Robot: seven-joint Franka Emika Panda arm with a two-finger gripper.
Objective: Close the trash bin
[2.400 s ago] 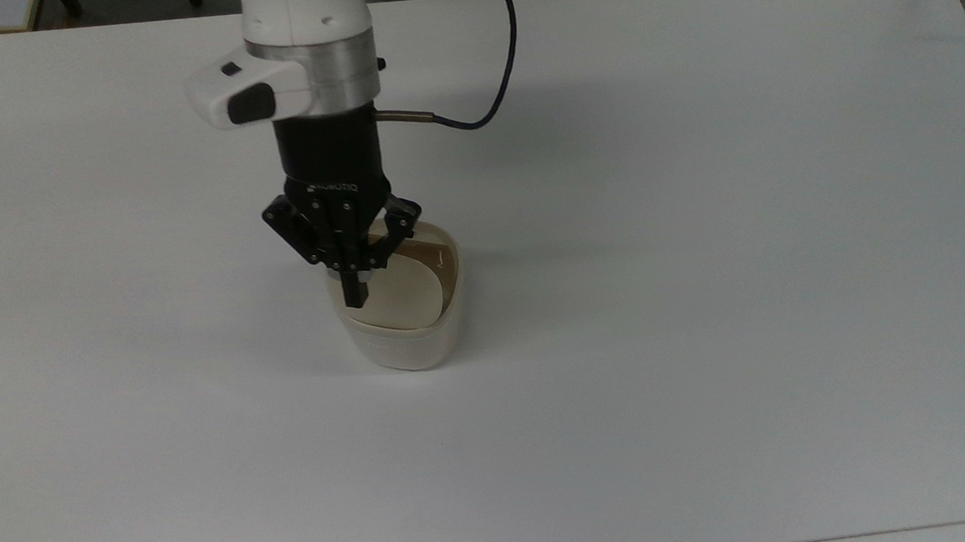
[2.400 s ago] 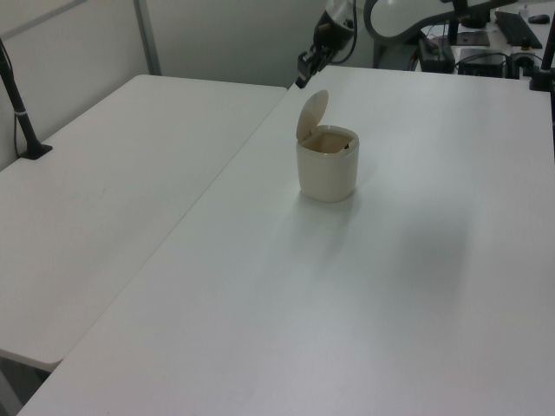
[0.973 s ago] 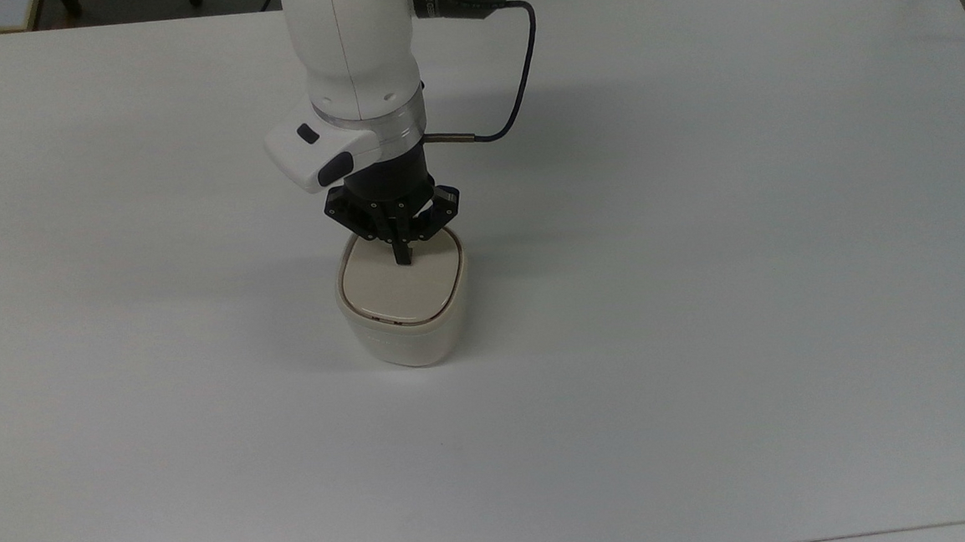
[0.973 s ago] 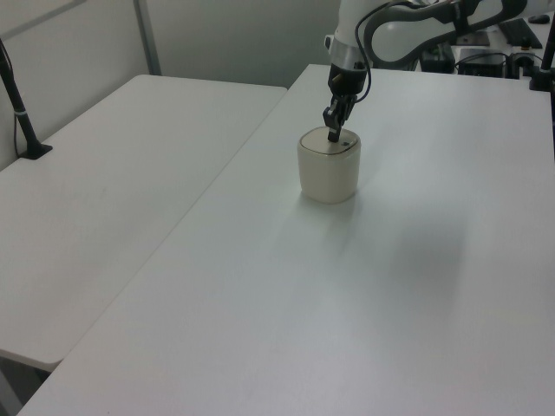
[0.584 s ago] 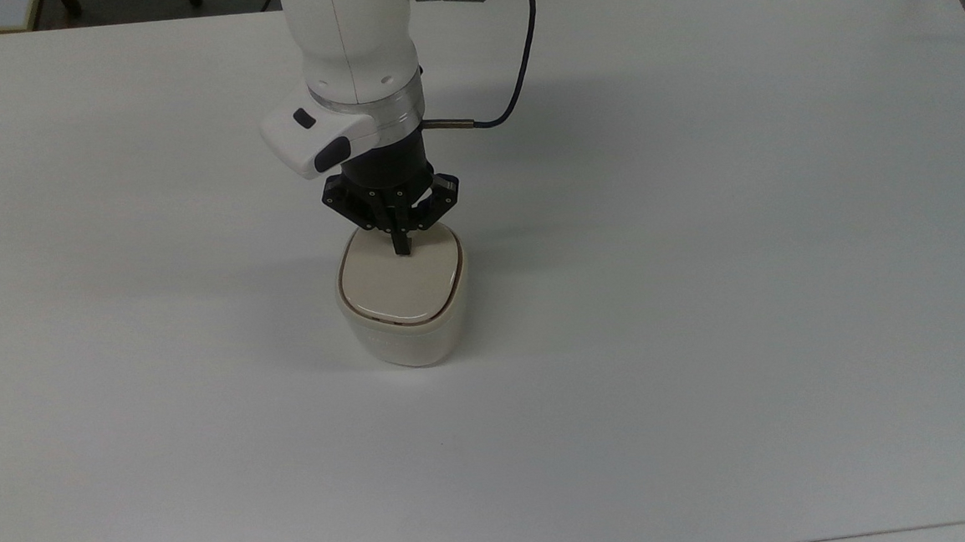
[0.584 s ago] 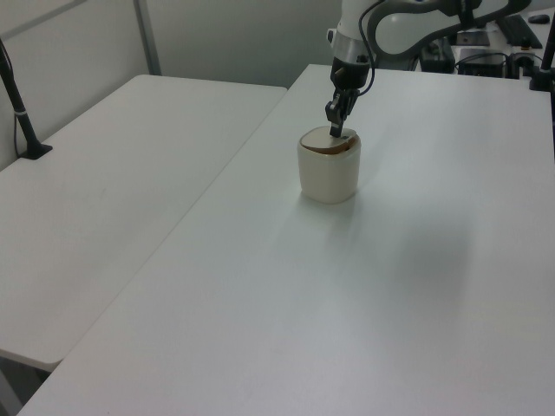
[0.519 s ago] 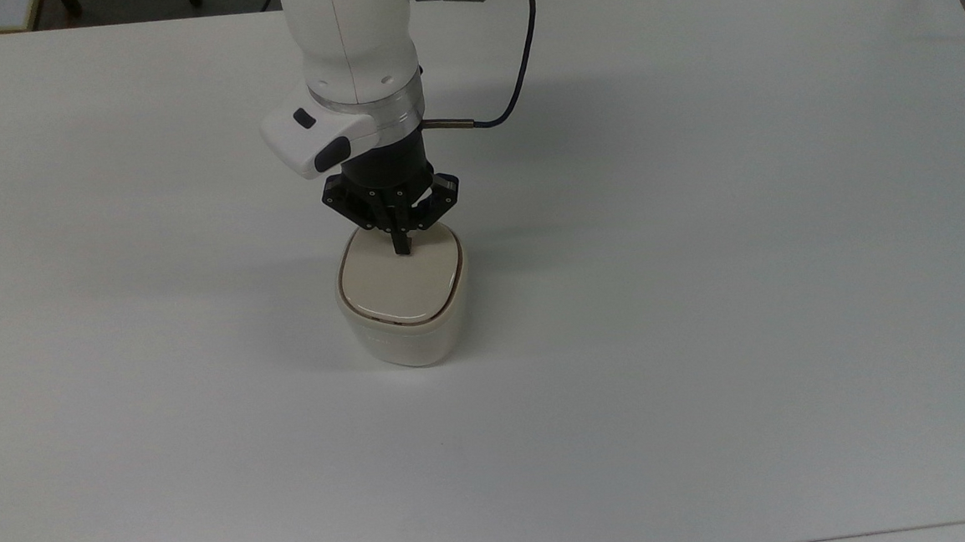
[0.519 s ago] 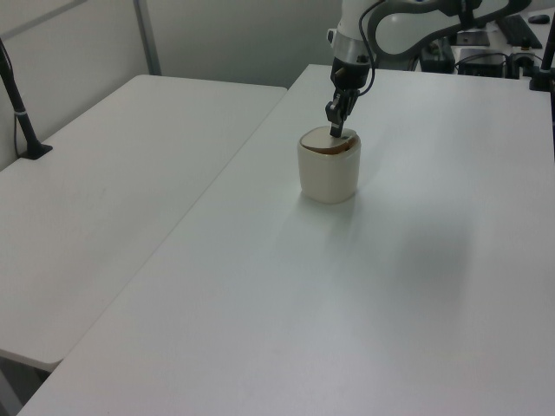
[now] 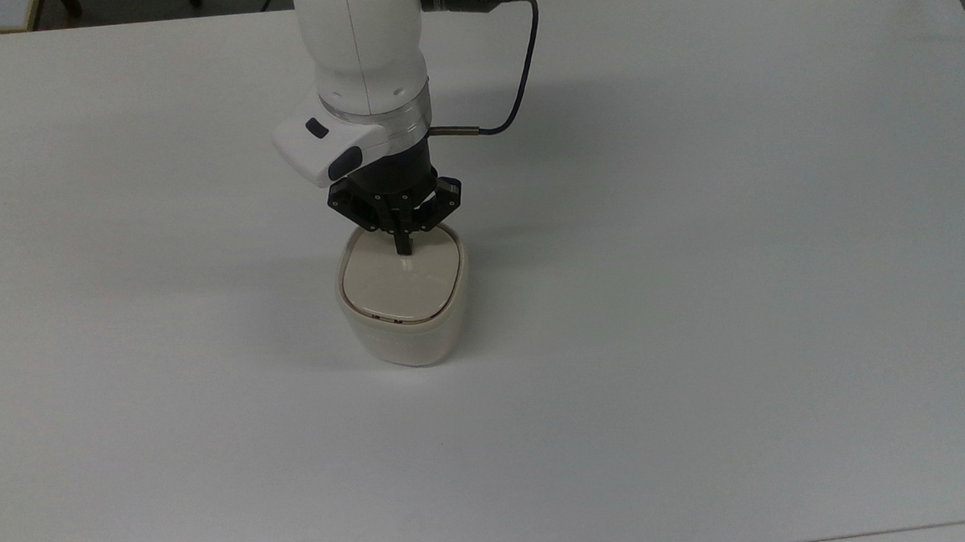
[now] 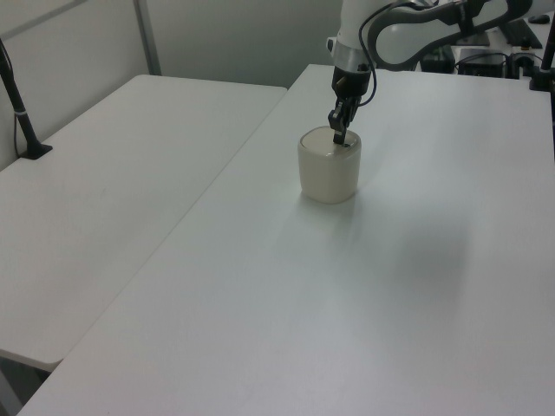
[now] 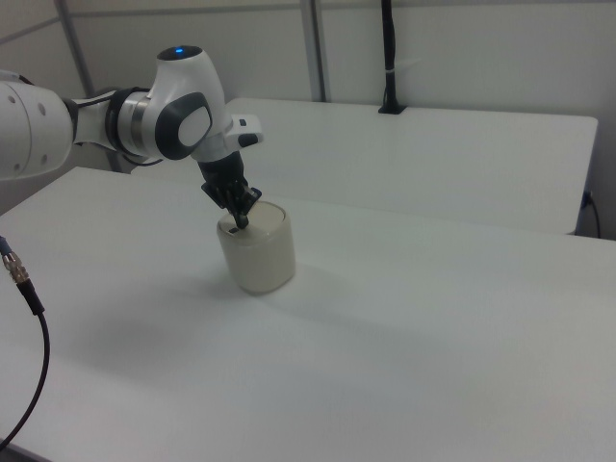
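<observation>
The cream-beige trash bin (image 9: pixel 405 334) (image 10: pixel 329 173) (image 11: pixel 258 255) stands upright on the white table, its lid (image 9: pixel 399 284) lying flat in the rim. My gripper (image 9: pixel 402 247) (image 10: pixel 338 137) (image 11: pixel 239 221) points down with its black fingers shut together, the tips pressing on the lid's far edge in the top view. Nothing is held between the fingers.
The white table (image 9: pixel 701 291) spreads wide around the bin. A second white table (image 10: pixel 104 199) adjoins it at the left view's left. A black post (image 10: pixel 22 113) stands on that table; a dark cable (image 9: pixel 520 67) loops from my wrist.
The lid, standing open 2.4 s ago, has been pushed down. Half a second ago it was slightly ajar; now it sits flat and my gripper has dropped a little onto it.
</observation>
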